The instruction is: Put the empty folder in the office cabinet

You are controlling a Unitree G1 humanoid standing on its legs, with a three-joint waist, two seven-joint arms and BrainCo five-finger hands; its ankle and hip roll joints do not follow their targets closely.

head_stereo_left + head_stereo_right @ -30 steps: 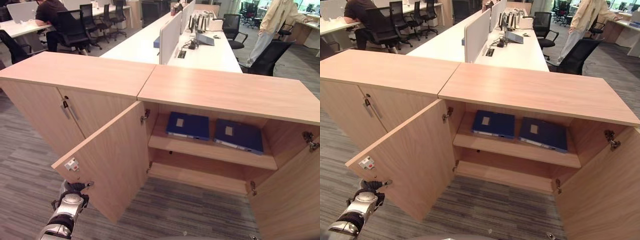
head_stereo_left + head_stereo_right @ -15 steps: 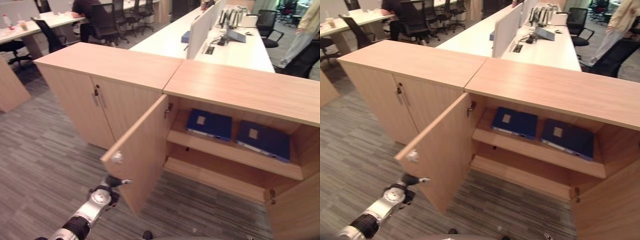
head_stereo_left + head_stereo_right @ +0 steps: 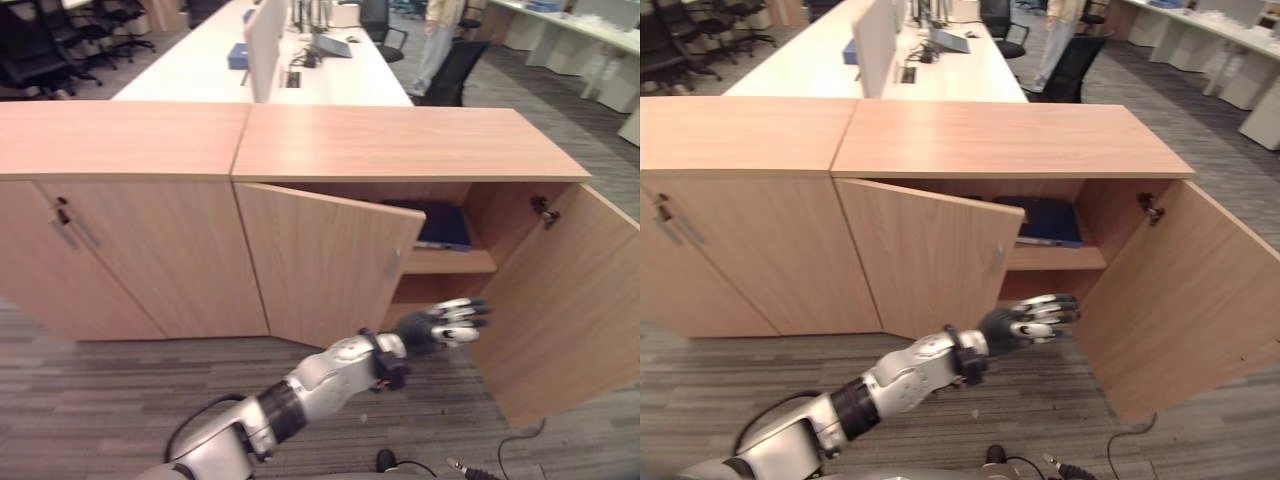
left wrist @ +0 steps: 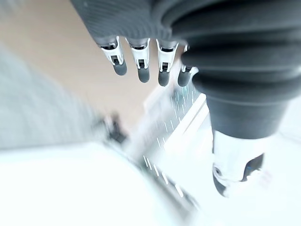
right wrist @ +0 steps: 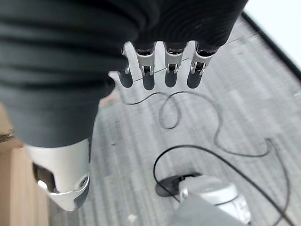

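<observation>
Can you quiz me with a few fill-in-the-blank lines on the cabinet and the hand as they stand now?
1. The left hand reaches out in front of the cabinet with its fingers ____.
2. The blue folder lies on the cabinet's ____.
3. The left cabinet door stands ____ closed.
4. The right cabinet door is swung wide ____.

Missing words: open; shelf; partly; open

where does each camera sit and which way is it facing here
Left eye view: on the head, looking down at the cabinet, its half-closed left door and the left hand, open.
Right eye view: beside it, same scene; blue folder on the shelf.
Left wrist view: along the left hand's fingers.
Right wrist view: along the right hand, down at carpet.
</observation>
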